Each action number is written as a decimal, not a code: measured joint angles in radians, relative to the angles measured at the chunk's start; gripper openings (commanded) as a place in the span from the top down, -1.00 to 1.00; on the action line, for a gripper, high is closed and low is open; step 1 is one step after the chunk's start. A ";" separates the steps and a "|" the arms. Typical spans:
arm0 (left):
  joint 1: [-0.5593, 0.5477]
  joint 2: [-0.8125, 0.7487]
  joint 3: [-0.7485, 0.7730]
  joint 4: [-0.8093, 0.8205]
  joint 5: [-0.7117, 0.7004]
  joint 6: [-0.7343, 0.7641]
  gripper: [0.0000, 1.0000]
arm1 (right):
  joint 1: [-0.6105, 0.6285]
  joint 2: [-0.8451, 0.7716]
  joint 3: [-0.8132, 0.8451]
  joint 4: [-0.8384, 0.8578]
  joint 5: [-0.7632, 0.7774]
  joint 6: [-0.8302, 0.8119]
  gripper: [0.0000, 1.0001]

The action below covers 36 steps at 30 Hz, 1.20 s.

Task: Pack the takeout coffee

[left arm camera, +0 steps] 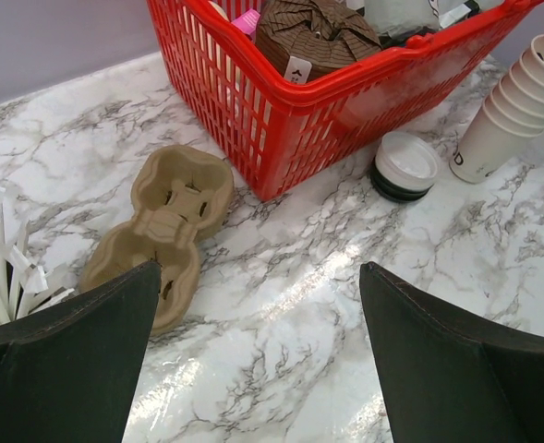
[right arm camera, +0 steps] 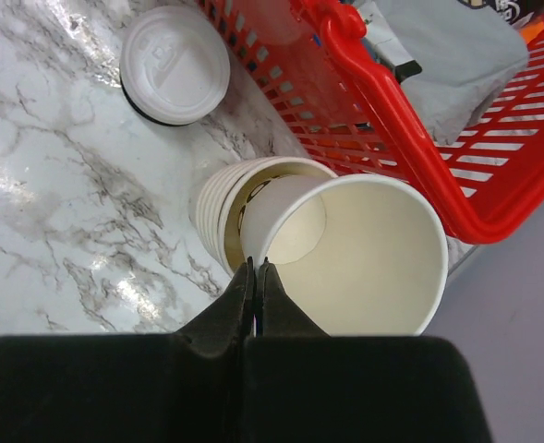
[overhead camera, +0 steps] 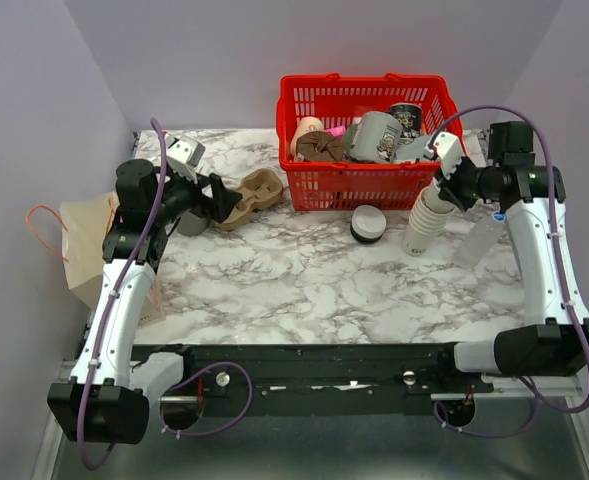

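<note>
Status from my end: right gripper (right arm camera: 256,277) had its jaws pinched together on the rim of the top cup (right arm camera: 373,258), thin paper wall between the fingers. That cup was lidless and empty, tilted, with its base in the mouth of the cup stack (overhead camera: 426,222). The stack stood near the right edge of the worktop (overhead camera: 304,280), just in front of the right front corner of the red basket (overhead camera: 359,185). The basket sat at the far edge, right of centre, full of mixed items.

Left gripper (left arm camera: 259,272) had its jaws wide with nothing between them, hovering above the far-left part of the worktop. The cup carrier (left arm camera: 170,221) lay flat just past its fingers, near the basket's left front corner.

The lid stack (overhead camera: 367,222) sat just in front of the basket's front wall, left of the cup stack and apart from it. The brown paper bag (overhead camera: 89,240) hung off the left edge.

Takeout coffee: I couldn't pick out a lidded cup in any view, so I can't place it.
</note>
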 measured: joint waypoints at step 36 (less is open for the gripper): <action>-0.005 -0.022 0.076 -0.100 -0.026 0.095 -0.97 | 0.707 0.128 -0.002 0.022 -0.079 -0.016 0.99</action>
